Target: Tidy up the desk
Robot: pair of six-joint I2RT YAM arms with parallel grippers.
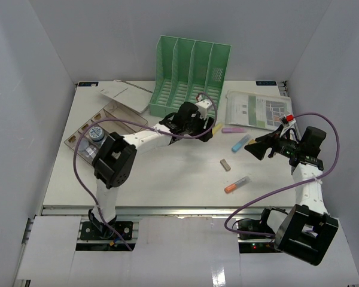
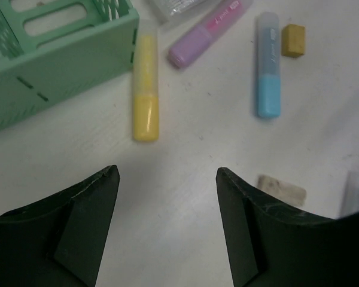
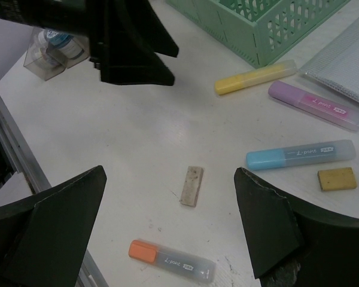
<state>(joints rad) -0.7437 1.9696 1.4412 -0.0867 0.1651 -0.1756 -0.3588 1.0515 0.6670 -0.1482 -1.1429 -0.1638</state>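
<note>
Nearest on the white surface (image 1: 167, 179) spanning the scene: orange-capped highlighter (image 3: 170, 260) and pale eraser (image 3: 191, 185) below the right end effector (image 3: 170, 173), spread and empty. Farther: left end effector (image 2: 166, 173), spread on nothing, short of 1 yellow highlighter (image 2: 145, 89) just beside the green rack (image 2: 54, 54).

Desk (image 1: 167, 173) matt white, scuffed; rack (image 1: 188, 75) green plastic; blue highlighter (image 3: 299, 155) glossy transl. plastic.

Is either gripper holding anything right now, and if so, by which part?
Nothing is held. The left gripper and the right gripper both stand open above the desk, with nothing clamped in either.
</note>
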